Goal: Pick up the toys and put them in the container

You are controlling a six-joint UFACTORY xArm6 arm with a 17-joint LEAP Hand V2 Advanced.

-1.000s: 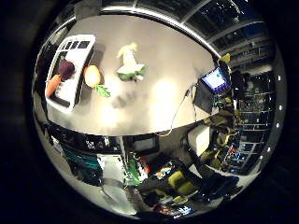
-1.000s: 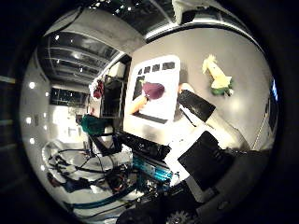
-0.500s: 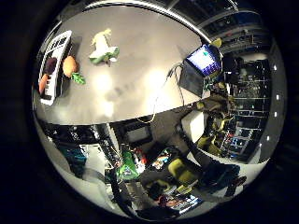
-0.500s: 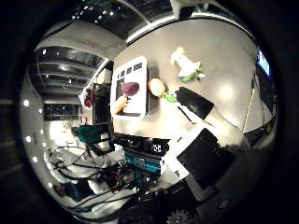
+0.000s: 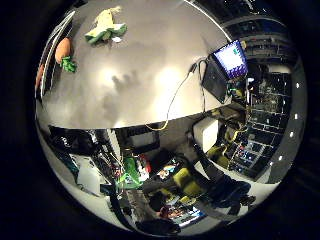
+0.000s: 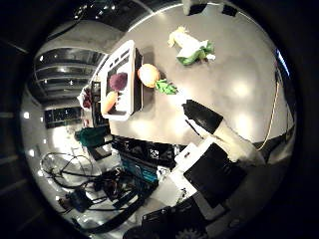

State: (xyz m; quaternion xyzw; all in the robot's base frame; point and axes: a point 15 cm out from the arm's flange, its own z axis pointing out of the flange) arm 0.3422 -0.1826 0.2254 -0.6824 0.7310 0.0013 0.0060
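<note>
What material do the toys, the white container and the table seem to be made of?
The orange toy with green leaves and the pale yellow and green toy look like soft plush, since their outlines are rounded and floppy. The white container looks like rigid plastic with straight walls, though I cannot be sure. The grey table looks smooth and slightly glossy, because lamps reflect on it.

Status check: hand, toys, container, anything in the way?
Hand open, empty, above table. Two toys in container; orange toy beside it, corn toy farther off. Path clear.
</note>
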